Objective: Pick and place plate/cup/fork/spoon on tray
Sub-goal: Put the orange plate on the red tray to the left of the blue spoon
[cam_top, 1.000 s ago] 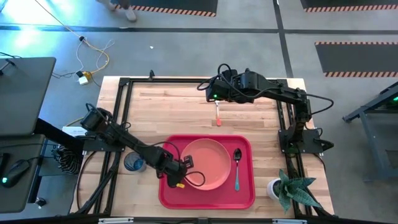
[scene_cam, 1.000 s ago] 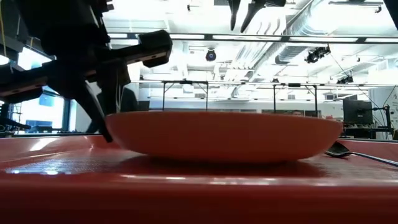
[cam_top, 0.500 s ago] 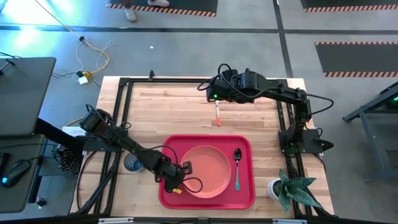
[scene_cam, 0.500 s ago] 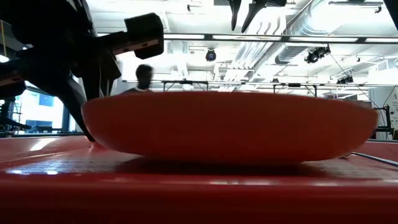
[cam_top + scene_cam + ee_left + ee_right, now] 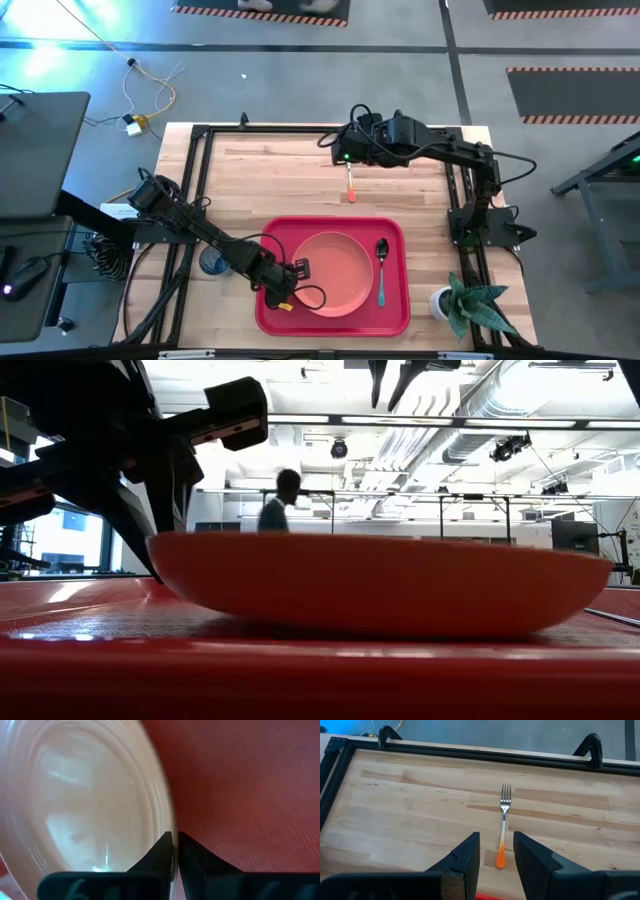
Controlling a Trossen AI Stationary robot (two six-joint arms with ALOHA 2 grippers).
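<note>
The salmon-orange plate (image 5: 340, 272) lies in the red tray (image 5: 395, 315) at the table's near side. My left gripper (image 5: 295, 282) is shut on the plate's left rim. The blue-handled spoon (image 5: 381, 268) lies in the tray to the right of the plate. The blue cup (image 5: 213, 263) stands on the table left of the tray. The orange-handled fork (image 5: 350, 182) lies flat on the wood beyond the tray, tines toward the far edge. My right gripper (image 5: 350, 155) hovers open high above the fork (image 5: 502, 820), touching nothing. My left gripper pinches the plate's rim (image 5: 170, 827) on its left side, one finger inside the plate and one outside. The fingers come from the table's left, slanting down. In the low view the plate (image 5: 380, 585) sits tilted, its left rim higher, its underside on the tray (image 5: 300, 680).
A potted plant (image 5: 460, 302) stands at the table's near right corner. A black frame runs round the table top (image 5: 190, 180). Bare wood lies between the tray and the far edge (image 5: 270, 180). A person (image 5: 275, 505) walks in the room behind.
My left gripper has moved a little toward the table's near edge, drawing the plate with it along the tray floor. In the low view the plate has come nearer, hides the spoon's bowl, and then tips with its left rim up.
</note>
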